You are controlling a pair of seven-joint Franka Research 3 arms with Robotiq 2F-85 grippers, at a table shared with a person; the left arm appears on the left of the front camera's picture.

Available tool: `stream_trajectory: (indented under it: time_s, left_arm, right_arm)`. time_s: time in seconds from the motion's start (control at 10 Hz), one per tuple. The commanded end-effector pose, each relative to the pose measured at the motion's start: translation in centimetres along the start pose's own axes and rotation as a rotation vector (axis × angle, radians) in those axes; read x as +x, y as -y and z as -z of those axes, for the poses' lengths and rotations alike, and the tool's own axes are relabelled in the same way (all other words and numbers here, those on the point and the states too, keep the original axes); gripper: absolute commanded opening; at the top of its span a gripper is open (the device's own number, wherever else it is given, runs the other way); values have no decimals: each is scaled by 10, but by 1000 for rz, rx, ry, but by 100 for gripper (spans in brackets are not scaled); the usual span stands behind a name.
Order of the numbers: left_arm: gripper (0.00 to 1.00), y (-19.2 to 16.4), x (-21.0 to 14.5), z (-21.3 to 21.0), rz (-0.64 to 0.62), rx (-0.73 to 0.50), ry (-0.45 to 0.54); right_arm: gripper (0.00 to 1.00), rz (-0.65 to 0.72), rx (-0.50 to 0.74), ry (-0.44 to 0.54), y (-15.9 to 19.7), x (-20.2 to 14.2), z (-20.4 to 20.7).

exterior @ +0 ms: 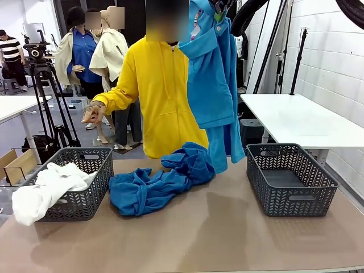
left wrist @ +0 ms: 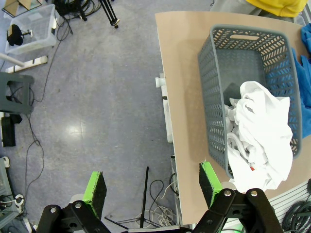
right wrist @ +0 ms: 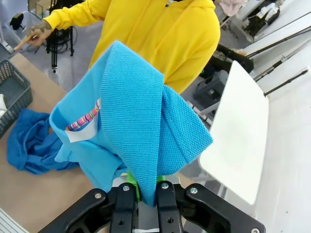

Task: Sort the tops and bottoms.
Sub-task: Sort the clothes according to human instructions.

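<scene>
My right gripper [exterior: 218,8] is high above the table's far side, shut on a light blue knit top [exterior: 211,85] that hangs down from it; in the right wrist view the top [right wrist: 141,131] bunches over the gripper [right wrist: 144,187]. A darker blue garment [exterior: 156,182] lies crumpled on the table between two baskets. The left grey basket [exterior: 91,196] holds a white garment [exterior: 48,187]. My left gripper [left wrist: 151,188] stands open above the floor, beside that basket [left wrist: 214,102] and its white garment [left wrist: 260,133].
An empty grey basket [exterior: 291,177] stands at the table's right. A person in a yellow hoodie [exterior: 159,91] stands at the far side, one hand [exterior: 92,112] pointing out to the left. A white table [exterior: 301,116] is behind on the right.
</scene>
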State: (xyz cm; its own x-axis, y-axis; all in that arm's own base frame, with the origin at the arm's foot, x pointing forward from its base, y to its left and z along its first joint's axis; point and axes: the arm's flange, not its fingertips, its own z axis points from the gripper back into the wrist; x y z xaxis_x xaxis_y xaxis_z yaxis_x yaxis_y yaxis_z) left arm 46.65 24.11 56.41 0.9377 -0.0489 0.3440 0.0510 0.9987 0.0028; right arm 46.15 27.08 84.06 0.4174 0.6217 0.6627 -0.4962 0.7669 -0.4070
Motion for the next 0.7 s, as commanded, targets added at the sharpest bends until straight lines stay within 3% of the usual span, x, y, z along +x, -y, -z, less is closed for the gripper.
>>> stream_trajectory:
  time_s: [0.0, 0.1, 0.3, 0.6]
  left_arm:
    - [100, -1, -2, -1, 13, 16, -9]
    - [100, -1, -2, -1, 13, 16, -9]
    - [100, -1, -2, -1, 13, 16, -9]
    - [100, -1, -2, -1, 13, 16, -9]
  right_arm:
    - [0, 0, -7, 4, 1, 0, -4]
    - [0, 0, 0, 0, 0, 0, 0]
    - [0, -76, -97, 61, -29, 94, 3]
    - [0, -151, -97, 108, -106, 245, 26]
